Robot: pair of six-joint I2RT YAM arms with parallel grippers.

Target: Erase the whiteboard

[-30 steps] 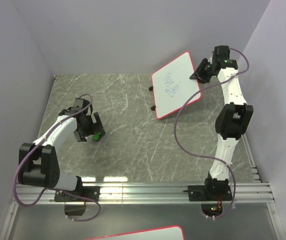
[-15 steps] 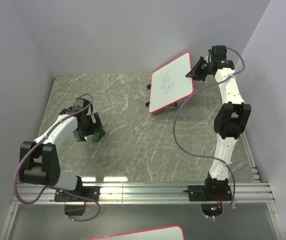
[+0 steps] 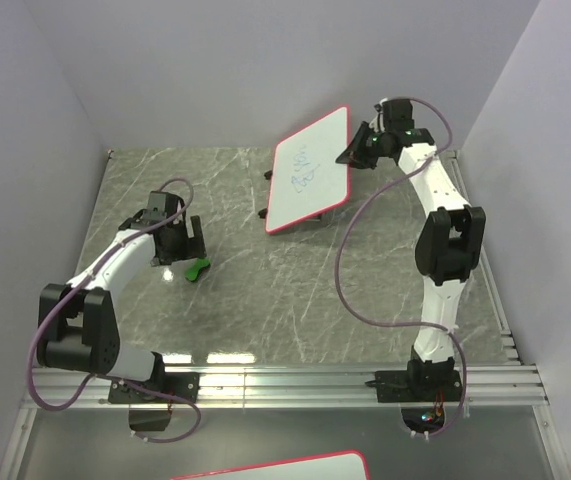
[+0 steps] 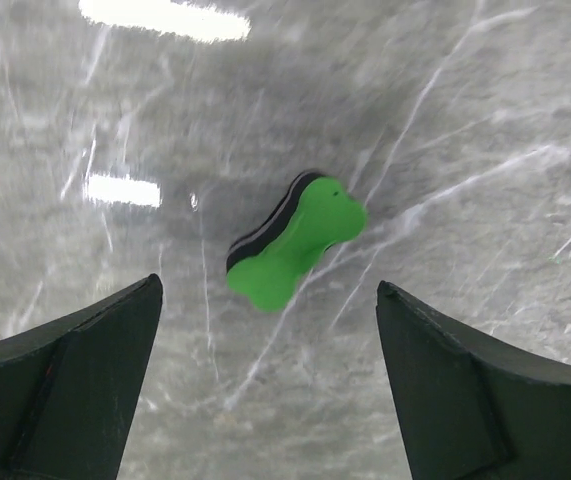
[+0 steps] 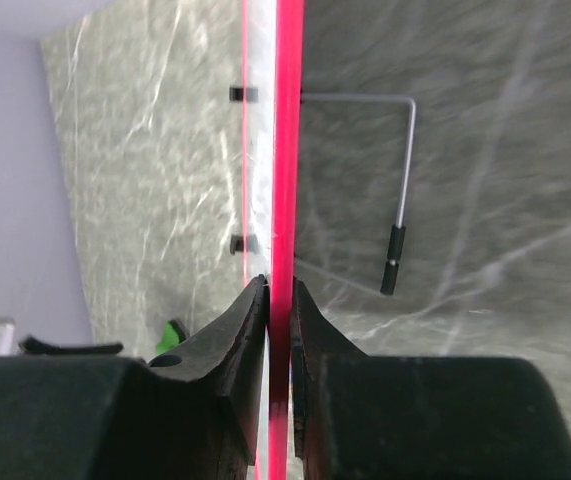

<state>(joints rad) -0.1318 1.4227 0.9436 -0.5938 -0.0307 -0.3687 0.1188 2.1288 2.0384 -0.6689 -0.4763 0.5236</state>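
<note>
The whiteboard [image 3: 312, 168], white with a red-pink rim and blue scribbles, hangs tilted above the table's far middle. My right gripper [image 3: 357, 148] is shut on its right edge; in the right wrist view the red rim [image 5: 285, 150] runs between the closed fingers of that gripper [image 5: 279, 290]. The green bone-shaped eraser [image 3: 196, 269] lies on the table at the left. My left gripper [image 3: 177, 245] is open just behind the eraser. In the left wrist view the eraser [image 4: 297, 241] lies beyond and between the spread fingers of that gripper [image 4: 270, 300], untouched.
Grey marbled table [image 3: 265, 290] enclosed by pale walls on three sides. A metal rail [image 3: 295, 385] runs along the near edge by the arm bases. The board's wire stand with black feet [image 5: 395, 250] hangs under it. Another red-rimmed board [image 3: 275, 468] shows at the bottom edge.
My right gripper has carried the whiteboard leftward toward the table's middle. My left gripper has drawn back from the eraser, which now lies uncovered.
</note>
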